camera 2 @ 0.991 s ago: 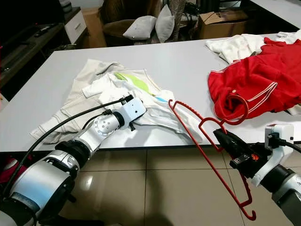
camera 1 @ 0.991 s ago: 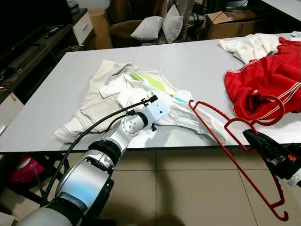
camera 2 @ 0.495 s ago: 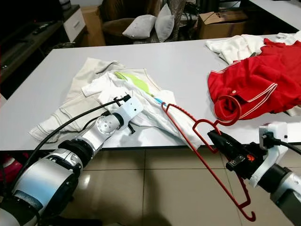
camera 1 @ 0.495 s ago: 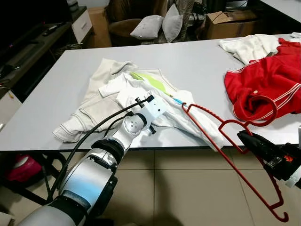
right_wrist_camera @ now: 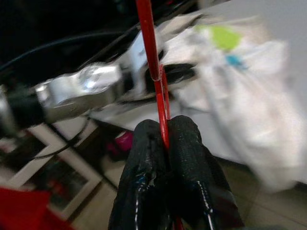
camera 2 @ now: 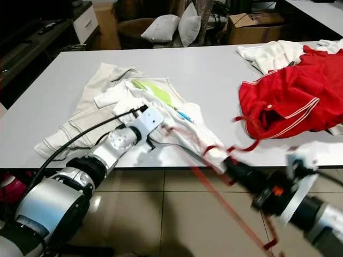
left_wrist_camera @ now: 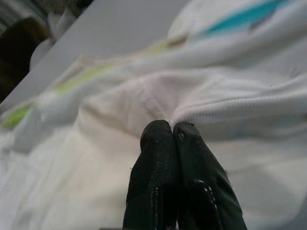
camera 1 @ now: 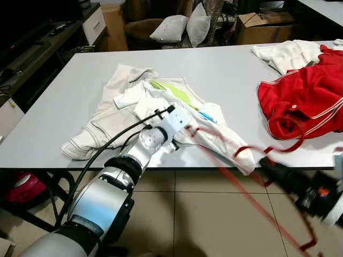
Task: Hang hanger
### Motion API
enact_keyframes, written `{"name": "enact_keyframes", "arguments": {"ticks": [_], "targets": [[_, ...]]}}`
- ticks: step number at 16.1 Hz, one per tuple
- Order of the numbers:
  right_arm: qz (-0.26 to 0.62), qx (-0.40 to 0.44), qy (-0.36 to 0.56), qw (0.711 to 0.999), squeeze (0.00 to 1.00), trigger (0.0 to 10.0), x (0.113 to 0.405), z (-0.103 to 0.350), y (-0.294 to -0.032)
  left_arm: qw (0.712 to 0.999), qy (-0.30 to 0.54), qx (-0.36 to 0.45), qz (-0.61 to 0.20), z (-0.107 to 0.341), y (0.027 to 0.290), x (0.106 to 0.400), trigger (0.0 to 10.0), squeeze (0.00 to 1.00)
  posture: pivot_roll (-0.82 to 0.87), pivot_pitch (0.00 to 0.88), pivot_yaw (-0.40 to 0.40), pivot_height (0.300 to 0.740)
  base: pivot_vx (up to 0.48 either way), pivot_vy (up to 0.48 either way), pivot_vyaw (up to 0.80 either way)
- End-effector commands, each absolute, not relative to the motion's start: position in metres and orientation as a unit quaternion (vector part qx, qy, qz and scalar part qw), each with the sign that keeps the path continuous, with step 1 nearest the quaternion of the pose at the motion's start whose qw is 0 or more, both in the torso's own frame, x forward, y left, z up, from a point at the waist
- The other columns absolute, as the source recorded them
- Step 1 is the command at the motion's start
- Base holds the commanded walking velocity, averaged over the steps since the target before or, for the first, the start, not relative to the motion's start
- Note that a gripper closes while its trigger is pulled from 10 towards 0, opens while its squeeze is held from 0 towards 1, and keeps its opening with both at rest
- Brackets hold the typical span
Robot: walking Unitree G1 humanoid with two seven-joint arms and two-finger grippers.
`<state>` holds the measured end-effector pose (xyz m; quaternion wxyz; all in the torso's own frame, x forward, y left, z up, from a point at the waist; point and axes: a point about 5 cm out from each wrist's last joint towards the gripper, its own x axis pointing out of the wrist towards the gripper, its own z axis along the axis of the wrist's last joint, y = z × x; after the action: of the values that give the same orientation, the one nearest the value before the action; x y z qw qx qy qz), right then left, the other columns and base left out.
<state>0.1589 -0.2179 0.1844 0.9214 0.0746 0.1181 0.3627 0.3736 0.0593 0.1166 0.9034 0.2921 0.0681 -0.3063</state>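
A red plastic hanger point(camera 1: 252, 197), smeared by motion, slants from the white garment's near edge down over the floor. My right gripper point(camera 1: 268, 166) is shut on it near its neck, just off the table's front edge; the right wrist view has the black fingers point(right_wrist_camera: 187, 143) clamped on the red bar point(right_wrist_camera: 152, 52). A white garment point(camera 1: 134, 107) with green and teal marks lies crumpled on the grey table point(camera 1: 225, 69). My left gripper point(left_wrist_camera: 171, 127) is shut, its tips pinching a fold of that garment. The hanger's upper end lies close to my left wrist point(camera 1: 174, 120).
A red garment with white stripes point(camera 1: 305, 96) and a white cloth point(camera 1: 284, 53) lie at the table's right end. Beyond the table stand a brown chair with grey cushions point(camera 1: 171, 29) and a cardboard box point(camera 1: 262, 24). A dark cabinet point(camera 1: 32, 53) runs along the left. Tiled floor lies below.
My right gripper has carried the hanger leftward, bringing its upper end from beside the white garment to close by my left wrist. My left gripper has stayed on the cloth.
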Motion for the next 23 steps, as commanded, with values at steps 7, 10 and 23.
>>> {"name": "enact_keyframes", "arguments": {"ticks": [7, 10, 23], "targets": [[0.274, 0.071, 0.137, 0.949, 0.00, 10.0, 0.167, 0.158, -0.218, 0.880, -0.036, 0.318, -0.350, 0.177, 0.061, 0.390, 0.0, 0.00, -0.21, 0.000, 0.151, 0.740, 0.000, 0.000, 0.00], [0.184, 0.072, 0.107, 0.974, 0.00, 10.0, 0.168, 0.161, -0.240, 0.881, -0.036, 0.343, -0.323, 0.181, 0.090, 0.394, 0.0, 0.00, -0.20, 0.000, 0.151, 0.740, 0.000, 0.000, 0.00], [0.305, 0.114, 0.101, 0.940, 0.00, 10.0, 0.168, 0.157, -0.221, 0.907, -0.075, 0.291, -0.293, 0.191, 0.098, 0.380, 0.0, 0.00, -0.16, 0.000, 0.137, 0.740, 0.000, 0.000, 0.00]]}}
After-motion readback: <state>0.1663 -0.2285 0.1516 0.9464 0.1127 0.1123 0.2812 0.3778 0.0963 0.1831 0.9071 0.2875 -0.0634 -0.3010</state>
